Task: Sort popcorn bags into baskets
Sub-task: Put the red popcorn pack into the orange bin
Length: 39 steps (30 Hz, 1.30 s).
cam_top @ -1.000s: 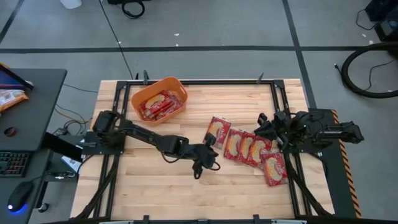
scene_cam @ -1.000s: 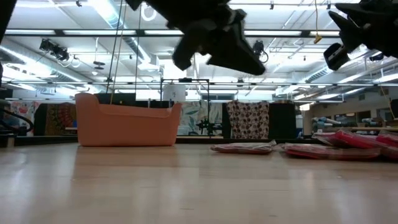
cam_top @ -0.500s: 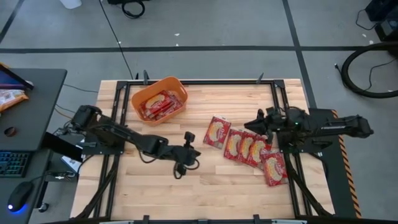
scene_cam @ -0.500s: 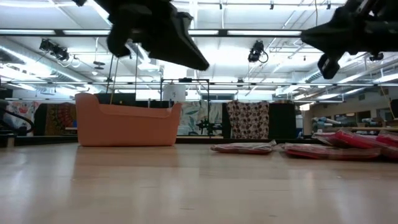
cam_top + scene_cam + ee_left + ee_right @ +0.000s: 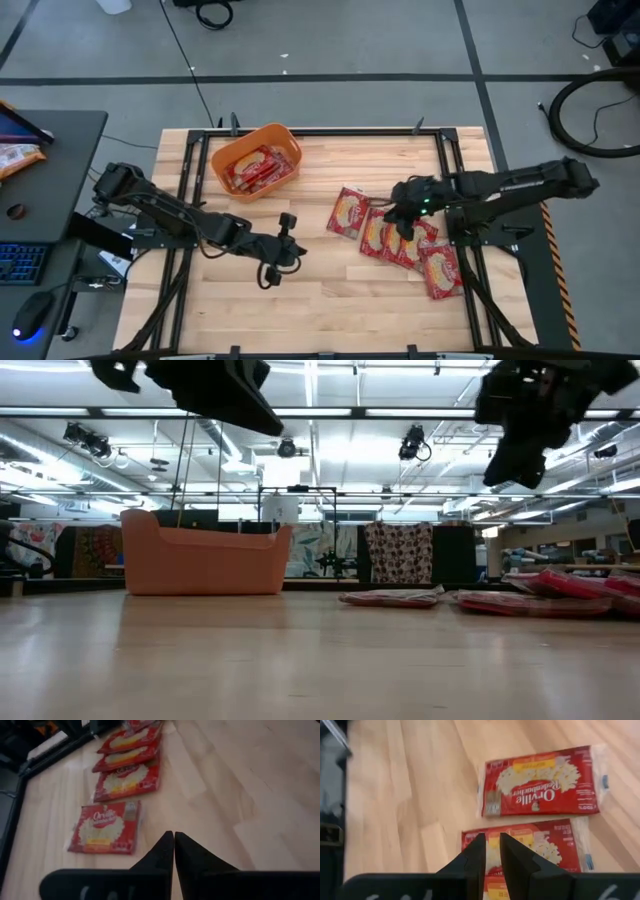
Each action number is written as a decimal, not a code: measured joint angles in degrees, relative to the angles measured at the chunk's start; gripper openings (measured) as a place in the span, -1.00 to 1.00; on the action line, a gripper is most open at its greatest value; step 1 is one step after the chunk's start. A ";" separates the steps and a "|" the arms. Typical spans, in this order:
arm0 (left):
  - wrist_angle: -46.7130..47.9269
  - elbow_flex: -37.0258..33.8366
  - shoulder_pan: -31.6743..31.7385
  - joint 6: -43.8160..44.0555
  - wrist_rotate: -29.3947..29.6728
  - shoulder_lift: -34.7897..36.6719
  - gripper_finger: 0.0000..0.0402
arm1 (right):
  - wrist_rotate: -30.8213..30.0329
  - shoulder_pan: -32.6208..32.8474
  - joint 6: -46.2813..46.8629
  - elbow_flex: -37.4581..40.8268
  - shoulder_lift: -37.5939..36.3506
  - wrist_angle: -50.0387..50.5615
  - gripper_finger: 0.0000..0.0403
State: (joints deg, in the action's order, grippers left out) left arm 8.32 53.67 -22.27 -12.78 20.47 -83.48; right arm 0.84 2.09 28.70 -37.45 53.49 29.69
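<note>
R gripper now over the loose bags mid-table, fingers a slit apart, holding nothing; a sec ago it sat higher and slightly further R, so next pick looks set up. L gripper shut, empty, pulled back L from the row. Basket far-left, some bags inside.

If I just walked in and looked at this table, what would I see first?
Probably the shiny red popcorn bags lying in a row on the right side of the wooden table, with the right claw hovering well above them, empty. Next, the orange basket at the far left corner, with some red bags already inside. The left claw hangs shut and empty over bare wood near the middle.
</note>
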 joint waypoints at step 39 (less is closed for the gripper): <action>19.03 0.04 -8.86 16.89 1.79 8.63 -0.90 | 7.27 21.05 6.03 -8.44 40.36 27.84 -0.69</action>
State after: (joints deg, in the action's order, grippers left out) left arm 27.35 53.71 -31.13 4.11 22.26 -74.85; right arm 8.11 23.13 34.73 -45.89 93.85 57.54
